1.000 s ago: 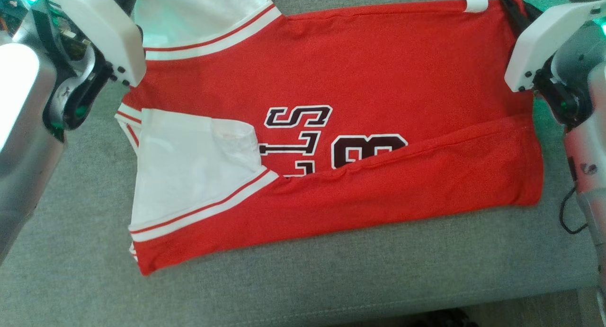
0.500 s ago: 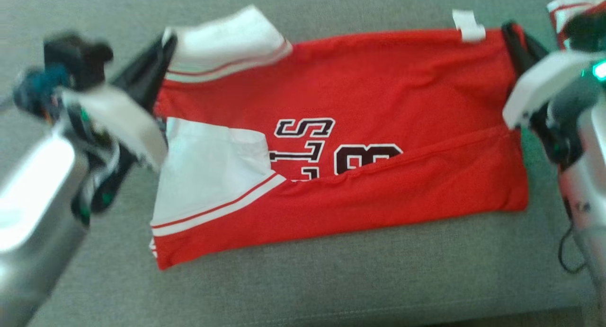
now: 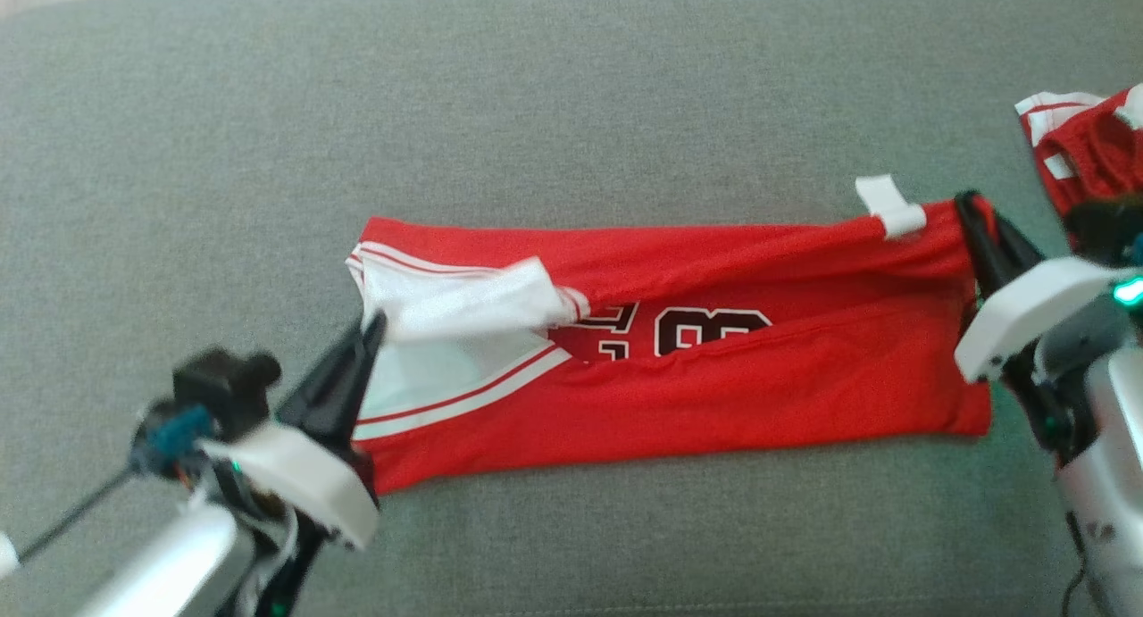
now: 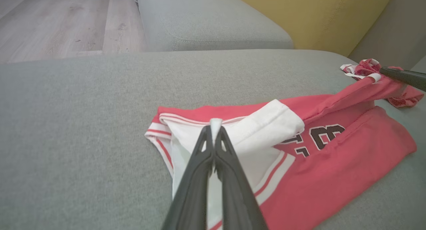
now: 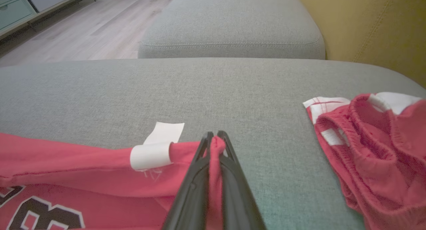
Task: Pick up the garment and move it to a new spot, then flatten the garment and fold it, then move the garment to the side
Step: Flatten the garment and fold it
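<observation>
- While it lifts one end of the garment, the left gripper [image 4: 215, 123] has its two dark fingers pressed together on a white edge, holding that corner just above the seat.
- At the other end, the right gripper [image 5: 214, 135] is clamped the same way, with a pinch of red hem squeezed between its fingers, just beside a white tag [image 5: 156, 150].
- Between the two grips, the far long edge of the red jersey [image 3: 714, 394] runs taut and slightly raised, probably so that it can be laid over towards the robot as a lengthwise fold.
- It lies across the middle of the grey sofa cushion [image 3: 571, 108] as a narrow band; its near edge is folded up over the dark numerals [image 3: 705, 327], hiding their lower part.
- A white sleeve panel [image 3: 464, 300] flops loosely over the left end and may need smoothing.
- Crumpled red shorts [image 5: 372, 140] sit apart on the same cushion, beyond the right gripper and clear of the fold.
</observation>
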You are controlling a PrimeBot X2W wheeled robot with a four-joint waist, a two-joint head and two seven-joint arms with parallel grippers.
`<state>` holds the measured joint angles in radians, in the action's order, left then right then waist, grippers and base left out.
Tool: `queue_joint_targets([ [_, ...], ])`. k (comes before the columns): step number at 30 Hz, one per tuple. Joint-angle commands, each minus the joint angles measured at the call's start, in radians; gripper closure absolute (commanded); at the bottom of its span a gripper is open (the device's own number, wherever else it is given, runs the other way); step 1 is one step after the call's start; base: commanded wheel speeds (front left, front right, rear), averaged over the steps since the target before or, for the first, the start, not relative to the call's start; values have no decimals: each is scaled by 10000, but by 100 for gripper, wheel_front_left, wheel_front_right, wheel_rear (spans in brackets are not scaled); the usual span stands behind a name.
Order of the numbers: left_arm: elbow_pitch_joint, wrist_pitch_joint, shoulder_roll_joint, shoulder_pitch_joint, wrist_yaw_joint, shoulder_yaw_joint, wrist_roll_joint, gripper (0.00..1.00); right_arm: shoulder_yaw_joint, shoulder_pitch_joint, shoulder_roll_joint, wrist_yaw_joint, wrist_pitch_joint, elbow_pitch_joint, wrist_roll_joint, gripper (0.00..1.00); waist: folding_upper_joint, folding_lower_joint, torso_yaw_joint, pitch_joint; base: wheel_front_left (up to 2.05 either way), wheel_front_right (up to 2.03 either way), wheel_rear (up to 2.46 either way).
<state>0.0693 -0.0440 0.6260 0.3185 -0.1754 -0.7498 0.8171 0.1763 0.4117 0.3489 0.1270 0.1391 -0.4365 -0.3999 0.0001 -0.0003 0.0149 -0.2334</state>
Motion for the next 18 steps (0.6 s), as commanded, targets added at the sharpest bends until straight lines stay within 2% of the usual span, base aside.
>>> queue_joint_targets([
  [1,188,198,234,208,-59,359,-44,100,12,-152,-18,37,-98,419,87,100,-1,3,9,62,0,0,0],
  [3,-19,427,103,-53,-79,244,-82,100,-65,-429,-102,37,-92,543,170,100,-1,3,-23,118,0,0,0],
  [4,-144,535,27,-167,-72,184,-90,100,-98,-549,-141,37,-101,585,240,95,-1,3,-43,152,0,0,0],
  [6,-417,816,-150,-364,-51,134,-66,100,-229,-761,-253,37,-178,635,380,60,-1,3,-80,233,0,0,0],
  [7,-559,1001,-235,-447,-40,116,-90,100,-307,-873,-331,37,-228,646,428,33,-1,3,-93,280,0,0,0],
  [8,-711,1202,-323,-555,-57,124,-91,72,-376,-986,-418,37,-313,671,463,1,-1,3,-111,335,0,0,0],
  [10,-952,1592,-493,-829,-120,153,-54,0,-552,-1238,-601,37,-520,721,525,0,-1,3,-152,468,0,0,0],
  [13,-1257,2164,-685,-1339,-203,233,73,0,-881,-1707,-807,37,-847,750,615,0,-1,3,-171,721,0,0,0],
  [18,-1532,2851,-978,-2182,-589,707,166,0,-1693,-2582,-1160,37,-1255,803,708,0,-1,3,-85,1170,0,0,0],
])
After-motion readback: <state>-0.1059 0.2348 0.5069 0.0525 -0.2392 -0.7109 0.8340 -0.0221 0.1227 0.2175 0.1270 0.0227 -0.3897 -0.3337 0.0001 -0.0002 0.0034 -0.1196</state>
